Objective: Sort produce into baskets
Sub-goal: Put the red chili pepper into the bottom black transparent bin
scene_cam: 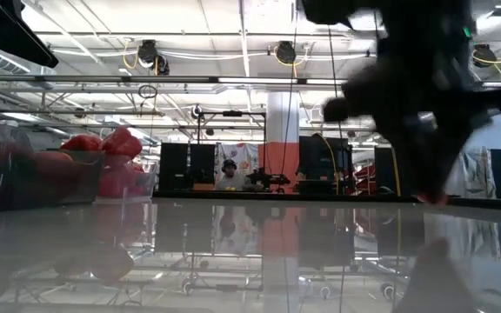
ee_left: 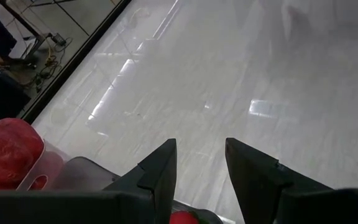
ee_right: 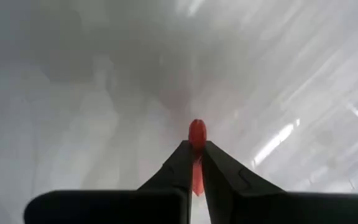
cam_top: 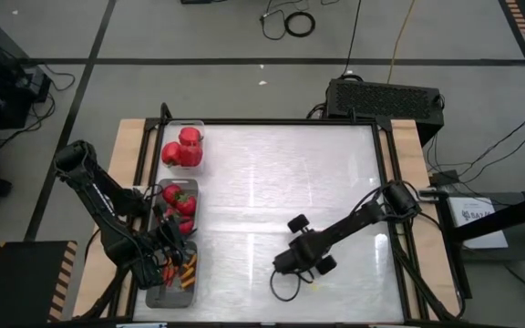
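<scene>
One clear bin and two grey bins stand in a row along the table's left edge. The far bin (cam_top: pixel 182 146) holds red bell peppers, the middle bin (cam_top: pixel 180 202) holds tomatoes (ee_left: pixel 8 152), and the near bin (cam_top: pixel 179 278) holds small orange-red chilies. My left gripper (cam_top: pixel 173 253) (ee_left: pixel 201 162) is open and empty over the near bin. My right gripper (cam_top: pixel 283 266) (ee_right: pixel 196 155) is over the table's near middle, shut on one small chili (ee_right: pixel 196 134). It shows large and dark in the low view (scene_cam: pixel 429 187). My right gripper pinches the small chili between its two fingertips (ee_right: pixel 179 163). The fingers slant down toward the table. One end of the chili (ee_right: pixel 196 129) sticks out past the fingertips, and the rest (ee_right: pixel 197 179) runs back along the gap between them. Whether it touches the table, I cannot tell.
The shiny tabletop (cam_top: pixel 281 173) is bare between the bins and my right arm. A black box (cam_top: pixel 386 98) stands behind the far edge, and cables lie on the floor beyond it. In the low view a person (scene_cam: pixel 229 174) sits far off in the room.
</scene>
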{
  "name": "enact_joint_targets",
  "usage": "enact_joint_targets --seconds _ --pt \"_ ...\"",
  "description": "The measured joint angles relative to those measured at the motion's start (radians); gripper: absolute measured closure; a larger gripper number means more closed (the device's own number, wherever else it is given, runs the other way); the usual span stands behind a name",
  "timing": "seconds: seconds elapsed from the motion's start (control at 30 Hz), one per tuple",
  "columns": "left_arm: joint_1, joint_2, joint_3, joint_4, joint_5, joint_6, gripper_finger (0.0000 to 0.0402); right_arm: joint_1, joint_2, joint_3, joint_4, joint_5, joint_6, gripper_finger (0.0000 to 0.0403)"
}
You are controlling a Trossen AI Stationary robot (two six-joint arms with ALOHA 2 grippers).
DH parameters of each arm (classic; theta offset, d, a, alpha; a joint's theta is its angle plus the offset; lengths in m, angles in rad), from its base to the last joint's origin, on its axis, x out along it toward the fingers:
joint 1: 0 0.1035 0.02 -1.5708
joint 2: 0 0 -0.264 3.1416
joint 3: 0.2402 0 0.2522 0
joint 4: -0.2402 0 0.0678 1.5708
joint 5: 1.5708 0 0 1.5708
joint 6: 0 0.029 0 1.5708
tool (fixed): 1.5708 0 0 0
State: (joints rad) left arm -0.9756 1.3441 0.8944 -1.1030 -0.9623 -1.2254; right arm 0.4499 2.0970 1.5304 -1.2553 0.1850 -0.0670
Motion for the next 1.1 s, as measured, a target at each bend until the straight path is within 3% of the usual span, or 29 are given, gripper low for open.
enact_joint_targets --seconds 0.17,0.37,0.57,0.77,0.9,1.1 --pt "0.000 0.000 0.000 0.000 0.000 0.000 0.0256 0.004 0.000 0.126 0.176 -0.001 0.030 0.0390" --pt "0.000 0.000 0.000 0.013 0.000 0.001 0.0256 0.001 0.001 0.154 0.775 -0.002 0.016 0.0392" --pt "0.000 -0.001 0.000 0.021 0.000 0.001 0.0256 -0.013 0.086 0.155 1.386 -0.003 -0.092 0.0392" --pt "0.000 0.000 0.000 0.021 0.006 0.001 0.0256 -0.045 0.244 0.157 1.799 -0.002 -0.127 0.0392" --pt "0.000 0.000 0.001 0.018 0.007 0.001 0.0256 -0.071 0.344 0.239 1.956 0.026 -0.088 0.0392" --pt "0.000 0.000 0.001 0.011 0.007 0.002 0.0256 -0.103 0.510 0.441 1.876 0.024 0.021 0.0392"
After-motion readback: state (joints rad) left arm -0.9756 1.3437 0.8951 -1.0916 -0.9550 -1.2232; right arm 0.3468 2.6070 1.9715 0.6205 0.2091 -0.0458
